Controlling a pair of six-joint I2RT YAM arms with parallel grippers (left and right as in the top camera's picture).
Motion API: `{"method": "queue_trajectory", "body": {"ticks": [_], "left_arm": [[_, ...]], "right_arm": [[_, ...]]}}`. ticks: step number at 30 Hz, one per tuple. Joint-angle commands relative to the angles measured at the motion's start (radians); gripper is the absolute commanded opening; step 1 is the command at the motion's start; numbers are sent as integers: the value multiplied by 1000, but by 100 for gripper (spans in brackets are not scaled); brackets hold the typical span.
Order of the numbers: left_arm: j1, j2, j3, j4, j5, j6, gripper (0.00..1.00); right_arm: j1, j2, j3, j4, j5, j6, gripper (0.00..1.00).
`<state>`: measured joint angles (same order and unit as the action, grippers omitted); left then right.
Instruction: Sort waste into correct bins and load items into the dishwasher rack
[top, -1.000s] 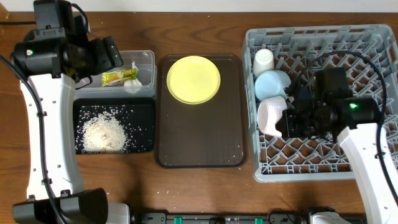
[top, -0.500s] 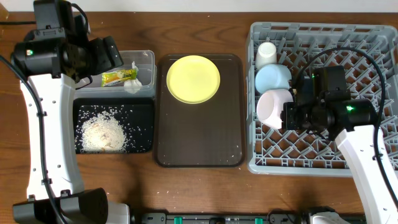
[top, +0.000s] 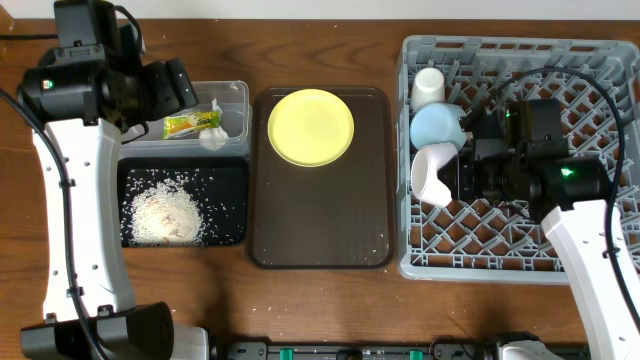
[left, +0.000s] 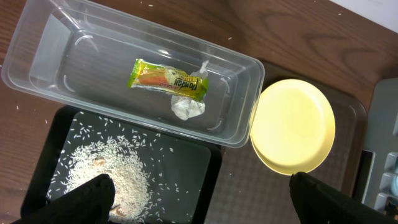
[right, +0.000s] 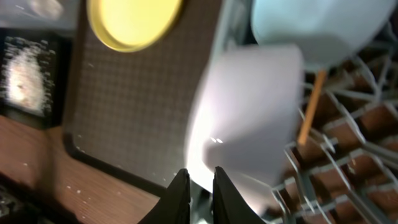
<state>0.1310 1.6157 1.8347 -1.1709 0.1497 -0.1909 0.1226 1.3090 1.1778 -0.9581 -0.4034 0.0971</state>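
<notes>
The white bowl (top: 430, 172) stands on edge in the rack (top: 480, 268), at its left side beside the blue bowl (top: 436, 125), just left of the right hand (right: 196, 186), whose narrow fingers (right: 180, 190) may or may not grip its rim; the left hand (left: 202, 190) hangs wide over the tub (left: 37, 68).

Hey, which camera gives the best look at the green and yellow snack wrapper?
The left wrist view. There the snack wrapper is large, sharp and unobstructed, lying in the clear tub beside the crumpled tissue. The overhead view shows it whole but tiny. The right wrist view does not show it at all.
</notes>
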Motion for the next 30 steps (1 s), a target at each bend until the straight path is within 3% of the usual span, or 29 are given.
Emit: {"method": "queue_trajectory", "body": {"ticks": [1,5,12,16,22,30], "left_arm": [[4,-2,13,-3,-12,-13,93],[4,-2,13,-3,-12,-13,93],[4,-2,13,-3,-12,-13,93],[4,-2,13,-3,-12,-13,93],[4,-2,13,-3,-12,-13,93],[4,-2,13,-3,-13,-13,93]], "right_arm": [[15,2,24,12,-10,-24,12],[18,7,22,8,85,-24,12],[64,10,15,-61,37,-24,7],[104,20,-5,-23,155,-23,10],[116,65,-6,19,175,11,11],[156,101,-8,-46,178,64,5]]}}
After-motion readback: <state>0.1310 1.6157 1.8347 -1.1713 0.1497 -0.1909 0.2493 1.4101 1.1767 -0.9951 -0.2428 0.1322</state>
